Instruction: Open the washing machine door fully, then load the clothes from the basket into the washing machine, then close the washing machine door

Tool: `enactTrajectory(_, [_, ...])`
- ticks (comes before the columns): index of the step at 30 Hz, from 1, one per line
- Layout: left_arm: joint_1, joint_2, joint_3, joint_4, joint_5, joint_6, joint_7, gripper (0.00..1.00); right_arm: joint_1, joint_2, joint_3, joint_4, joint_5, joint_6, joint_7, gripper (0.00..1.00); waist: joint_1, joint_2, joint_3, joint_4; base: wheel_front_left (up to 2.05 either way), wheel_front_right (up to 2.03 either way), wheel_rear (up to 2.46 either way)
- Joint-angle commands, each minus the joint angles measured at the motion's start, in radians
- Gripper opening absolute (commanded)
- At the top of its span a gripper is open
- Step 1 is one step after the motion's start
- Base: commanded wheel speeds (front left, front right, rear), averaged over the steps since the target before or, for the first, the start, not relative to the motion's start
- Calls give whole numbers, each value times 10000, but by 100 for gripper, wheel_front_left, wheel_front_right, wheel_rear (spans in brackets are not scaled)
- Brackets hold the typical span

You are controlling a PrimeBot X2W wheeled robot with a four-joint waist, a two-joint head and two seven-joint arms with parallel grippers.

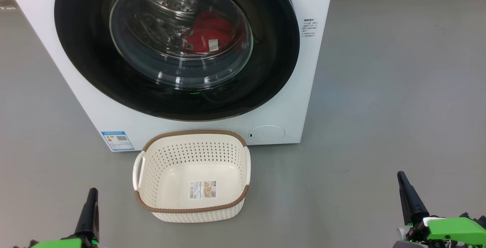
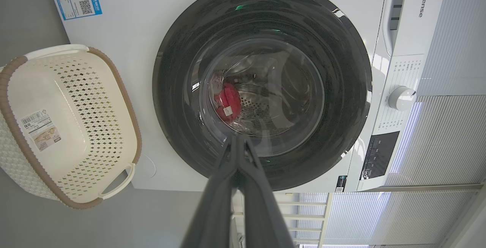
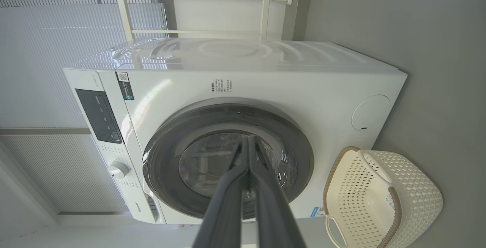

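Observation:
The white washing machine (image 1: 38, 16) stands ahead with its round black door (image 1: 87, 69) closed flat against the front. Through the glass window the red clothes (image 1: 209, 33) lie inside the steel drum; they also show as the red clothes (image 2: 227, 101) in the left wrist view. The cream basket (image 1: 191, 153) sits empty on the floor in front of the machine, a sticker on its bottom. My left gripper (image 1: 92, 191) is shut at the lower left and my right gripper (image 1: 400, 175) is shut at the lower right, both well back from the basket and holding nothing.
Grey floor (image 1: 379, 88) stretches to the right of the machine and around the basket. A blue energy sticker (image 1: 117, 140) and a round white hatch (image 1: 267, 134) mark the machine's lower front. The control panel and knob (image 2: 401, 98) sit at the machine's top.

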Motion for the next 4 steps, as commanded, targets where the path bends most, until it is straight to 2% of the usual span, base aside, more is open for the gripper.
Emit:
enactTrajectory(1, [-397, 152, 342, -192, 25, -31, 53, 0, -461, -28, 222, -246, -28, -11, 74, 0, 0, 0, 0, 0, 0, 0, 0])
enactTrajectory(4, [-398, 150, 344, -192, 26, -31, 54, 0, -461, -27, 221, -246, -28, -11, 75, 0, 0, 0, 0, 0, 0, 0, 0])
